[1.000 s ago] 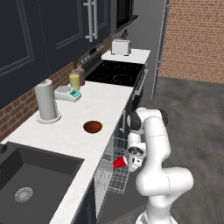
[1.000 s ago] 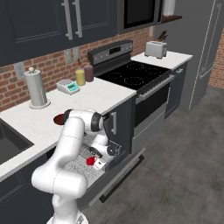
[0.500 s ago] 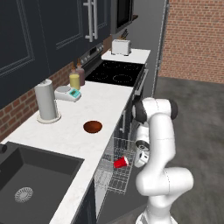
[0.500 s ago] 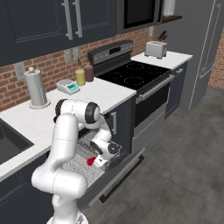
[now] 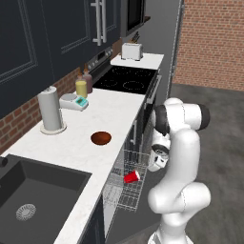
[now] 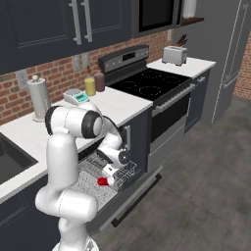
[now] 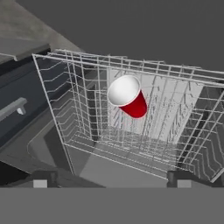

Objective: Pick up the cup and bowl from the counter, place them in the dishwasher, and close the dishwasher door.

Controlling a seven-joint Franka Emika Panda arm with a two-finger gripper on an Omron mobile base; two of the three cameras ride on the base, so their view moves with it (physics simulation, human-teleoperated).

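1. Our gripper [image 5: 153,161] hangs spread wide and holds nothing, just above the rack [image 5: 125,183].
2. The cup [image 7: 127,96] lies on its side inside the rack, apart from our fingertips [image 7: 178,178].
3. The bowl [image 5: 101,138] sits on the tabletop [image 5: 71,147] near its front edge.
4. The door [image 6: 132,200] lies folded down; open floor [image 6: 206,186] lies beyond it.
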